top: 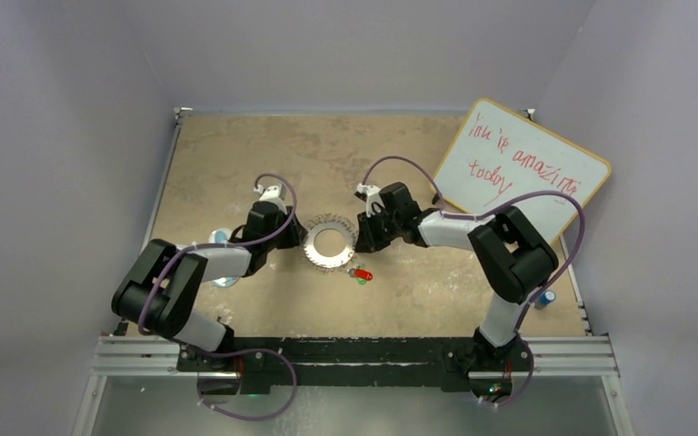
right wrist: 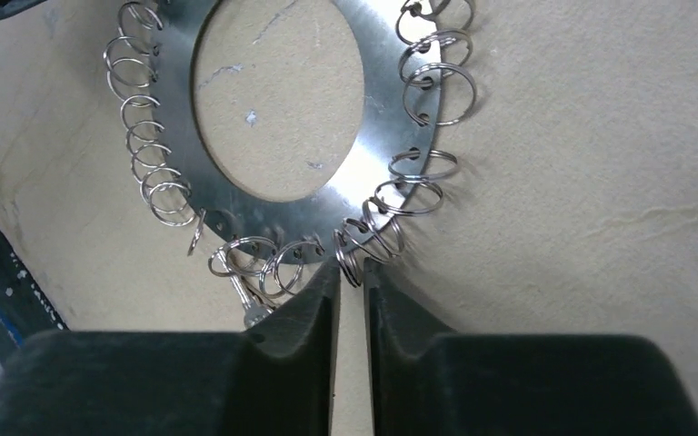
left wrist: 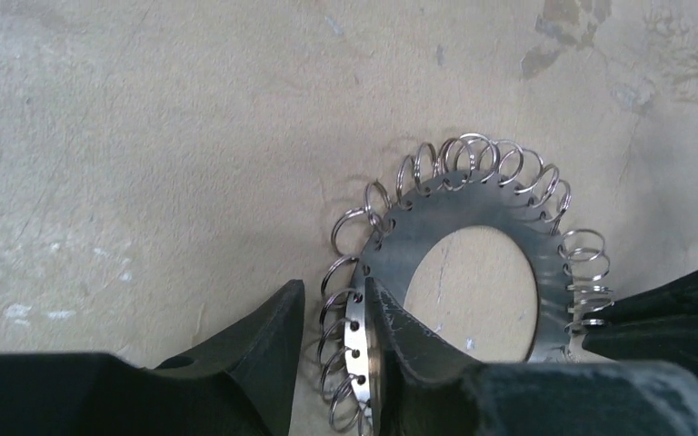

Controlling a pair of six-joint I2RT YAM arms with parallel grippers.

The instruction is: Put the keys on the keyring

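**While both grippers crowd the keyring, the keys lie beside it**

If the ring were pulled by both arms at once, it could be skated across the table or tipped up. The keys (red and green heads, just off its rim toward the table's near edge) could then be knocked away. A thin loop could also be bent by a hard pinch.

The left gripper is set partly closed astride the ring's left rim, with plate and loops between its fingers; a firm bite cannot be confirmed. The right gripper is narrowed to a slit with one small loop at its tips; whether that loop is held cannot be told. The keyring is placed mid-table.
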